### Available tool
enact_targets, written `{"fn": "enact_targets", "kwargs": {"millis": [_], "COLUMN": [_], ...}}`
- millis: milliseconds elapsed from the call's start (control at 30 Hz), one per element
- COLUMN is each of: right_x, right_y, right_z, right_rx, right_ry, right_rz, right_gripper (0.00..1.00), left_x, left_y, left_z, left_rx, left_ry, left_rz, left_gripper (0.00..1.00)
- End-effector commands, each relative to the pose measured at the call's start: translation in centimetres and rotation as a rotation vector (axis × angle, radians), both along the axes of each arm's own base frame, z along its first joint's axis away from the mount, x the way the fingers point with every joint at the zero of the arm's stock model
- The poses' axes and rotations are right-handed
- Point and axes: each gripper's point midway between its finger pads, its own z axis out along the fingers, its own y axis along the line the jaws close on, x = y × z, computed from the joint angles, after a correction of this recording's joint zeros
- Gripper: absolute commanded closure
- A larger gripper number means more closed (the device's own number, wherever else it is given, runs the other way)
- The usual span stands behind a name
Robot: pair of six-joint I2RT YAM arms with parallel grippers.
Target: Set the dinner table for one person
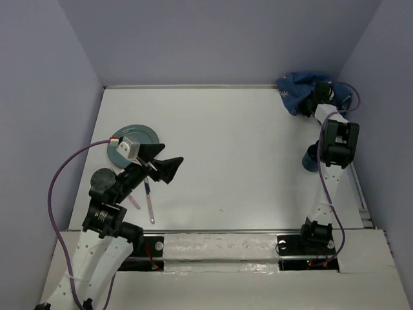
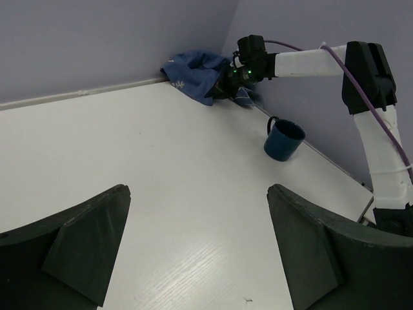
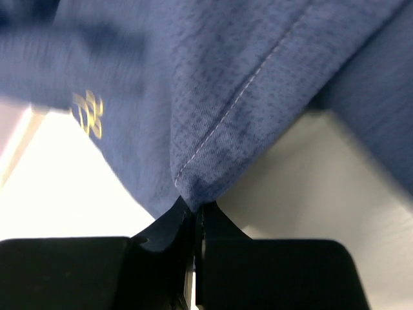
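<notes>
The white dinner table (image 1: 245, 161) fills the top view. My right gripper (image 1: 310, 103) reaches into the far right corner and is shut on a fold of the dark blue patterned cloth (image 1: 298, 87). In the right wrist view its jaws (image 3: 195, 210) pinch the cloth's stitched edge (image 3: 245, 84). My left gripper (image 1: 169, 166) is open and empty, hovering over the table's left part beside a grey-green plate (image 1: 135, 139). In the left wrist view its gripper (image 2: 199, 194) frames bare tabletop (image 2: 129, 142), with the cloth (image 2: 193, 72) far off.
A dark blue mug (image 1: 312, 158) stands by the right edge, partly behind the right arm; it also shows in the left wrist view (image 2: 284, 140). Two slim utensils (image 1: 150, 203) lie near the front left, under the left arm. Walls close the back and sides.
</notes>
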Motion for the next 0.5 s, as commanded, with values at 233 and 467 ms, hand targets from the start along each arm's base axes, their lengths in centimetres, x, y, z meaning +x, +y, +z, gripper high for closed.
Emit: {"fn": "enact_targets", "kwargs": {"millis": [233,467], "right_x": [-4.8,-14.7], "right_y": [22.4,26.0], "right_z": [15.5,15.5], "right_rx": [-0.014,0.037], "right_ry": [-0.356,-0.332], "right_rz": [0.704,0.768], "right_gripper": [1.0,1.0], "left_x": [0.9,3.2], "left_y": [1.0,1.9], "left_z": [2.7,0.8], "left_rx": [-0.059,-0.116], "left_ry": [-0.04,0.091], "left_rz": [0.061,0.158], "left_gripper": [0.01,0.01]}}
